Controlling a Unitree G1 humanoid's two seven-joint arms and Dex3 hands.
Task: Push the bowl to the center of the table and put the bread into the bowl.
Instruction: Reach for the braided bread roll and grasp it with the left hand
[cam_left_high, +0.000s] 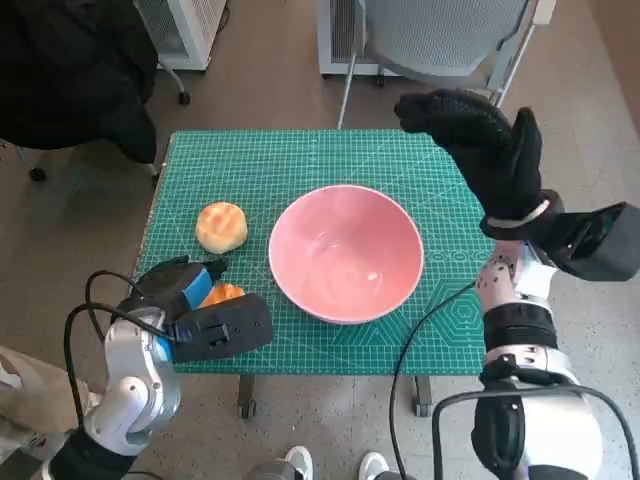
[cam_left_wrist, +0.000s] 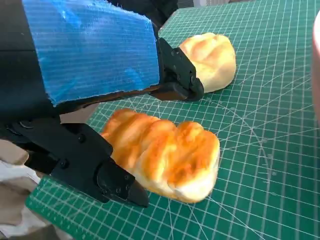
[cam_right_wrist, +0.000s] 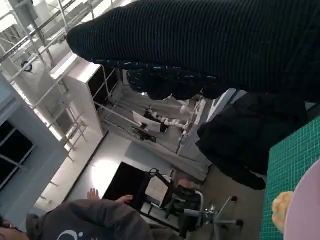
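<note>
The bowl (cam_left_high: 346, 252) is sitting about mid-table; you are starting on the bread (cam_left_wrist: 162, 159), lying between the left hand's (cam_left_high: 188, 296) spread fingers (cam_left_wrist: 90, 170), unpinched; close them next; your right hand (cam_left_high: 487, 150) is hovering wide, holding nothing.

**Bowl central, two breads at the left**

The pink bowl (cam_left_high: 346, 253) stands upright and empty mid-tabletop. A round pale bread roll (cam_left_high: 221, 226) lies near its left. A golden ridged bread (cam_left_wrist: 162, 153) lies nearer the front edge, between black fingers (cam_left_wrist: 95, 170).
</note>
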